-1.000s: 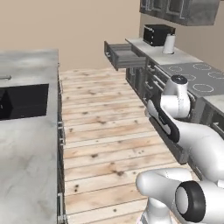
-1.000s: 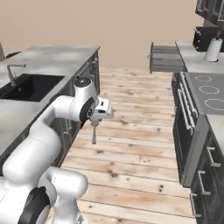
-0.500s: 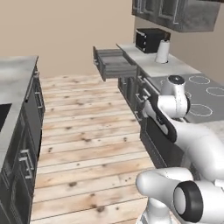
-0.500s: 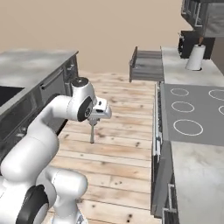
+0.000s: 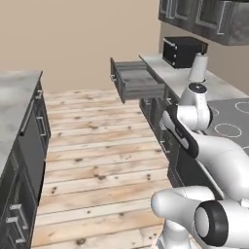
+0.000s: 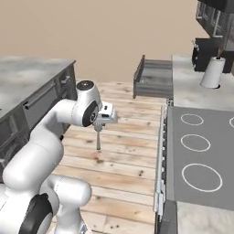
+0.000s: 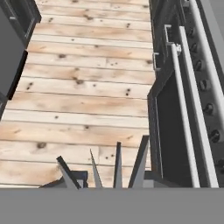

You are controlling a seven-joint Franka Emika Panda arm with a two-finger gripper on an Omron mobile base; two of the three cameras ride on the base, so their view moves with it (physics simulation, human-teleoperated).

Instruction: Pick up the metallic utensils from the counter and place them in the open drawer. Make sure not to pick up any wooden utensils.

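White robot arm bent at the elbow, its gripper [image 6: 98, 129] pointing down, fingers [image 7: 141, 162] closed around a fork [image 6: 98, 140].

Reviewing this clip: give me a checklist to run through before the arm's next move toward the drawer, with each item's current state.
1. Wide dark grey drawer pulled open: ok.
2. Drawer interior free for a drop: ok, it looks bare in the left base view.
3. Small silver-grey fork in the gripper: ok, it hangs handle down below the fingers.
4. Gripper over the drawer: not ok, it hangs over the wooden plank floor.
5. Grip firmness: cannot tell.
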